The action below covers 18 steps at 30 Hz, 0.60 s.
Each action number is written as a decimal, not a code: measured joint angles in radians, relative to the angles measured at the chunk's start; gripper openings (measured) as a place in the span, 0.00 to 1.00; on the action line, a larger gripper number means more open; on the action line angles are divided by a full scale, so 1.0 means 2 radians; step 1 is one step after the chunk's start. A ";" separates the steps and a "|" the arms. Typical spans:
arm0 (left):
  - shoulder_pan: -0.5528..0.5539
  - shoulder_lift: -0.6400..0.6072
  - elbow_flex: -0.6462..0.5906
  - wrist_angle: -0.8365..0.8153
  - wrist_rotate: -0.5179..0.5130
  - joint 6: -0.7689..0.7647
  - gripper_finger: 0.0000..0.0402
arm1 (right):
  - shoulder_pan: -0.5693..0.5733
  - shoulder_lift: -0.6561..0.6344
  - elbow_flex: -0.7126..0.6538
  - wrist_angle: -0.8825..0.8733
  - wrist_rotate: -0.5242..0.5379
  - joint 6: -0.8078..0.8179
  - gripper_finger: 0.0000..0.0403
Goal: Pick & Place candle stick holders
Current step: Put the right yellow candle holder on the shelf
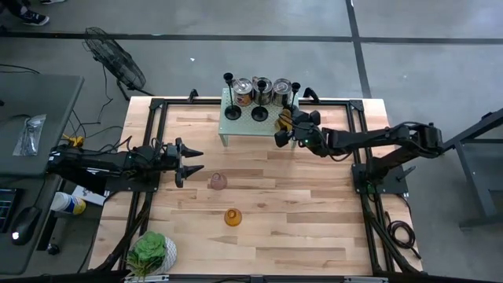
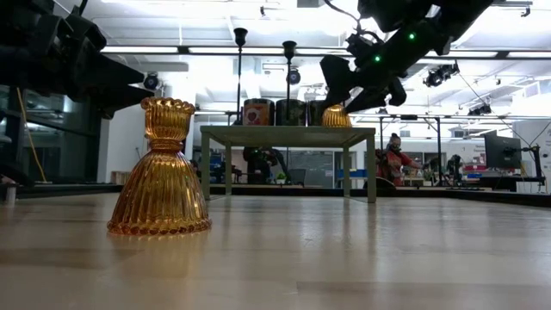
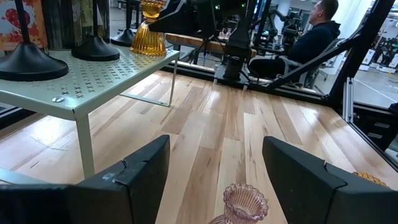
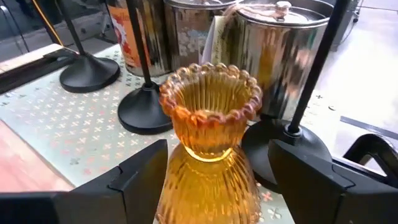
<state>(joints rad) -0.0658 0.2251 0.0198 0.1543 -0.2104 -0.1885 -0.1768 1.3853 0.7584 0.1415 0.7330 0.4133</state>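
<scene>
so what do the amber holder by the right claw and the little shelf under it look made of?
Amber holder: looks like ribbed pressed glass, glossy; it is translucent, with light glowing through the beaded rim. Shelf: looks like thin sheet metal, pale green matte paint; cross-shaped perforations and a folded edge suggest it. Right claw straddles the holder, fingers apart.

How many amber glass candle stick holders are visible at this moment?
2. One amber holder stands alone on the wooden table. The other amber holder stands on the small green stand, between the right gripper's open jaws.
</scene>
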 joint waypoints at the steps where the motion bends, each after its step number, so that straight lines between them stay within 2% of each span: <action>1: 0.000 0.000 0.000 0.000 0.000 0.000 0.63 | 0.000 0.000 0.000 0.001 -0.001 0.000 0.67; 11: 0.000 0.000 0.000 0.000 0.000 0.000 0.63 | 0.003 0.000 0.000 0.002 -0.049 0.000 0.68; 18: 0.000 0.000 0.000 0.000 0.000 0.000 0.63 | 0.003 -0.019 -0.001 -0.034 -0.044 0.000 0.83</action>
<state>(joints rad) -0.0658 0.2251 0.0196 0.1541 -0.2104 -0.1883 -0.1717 1.3479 0.7563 0.0727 0.6442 0.4137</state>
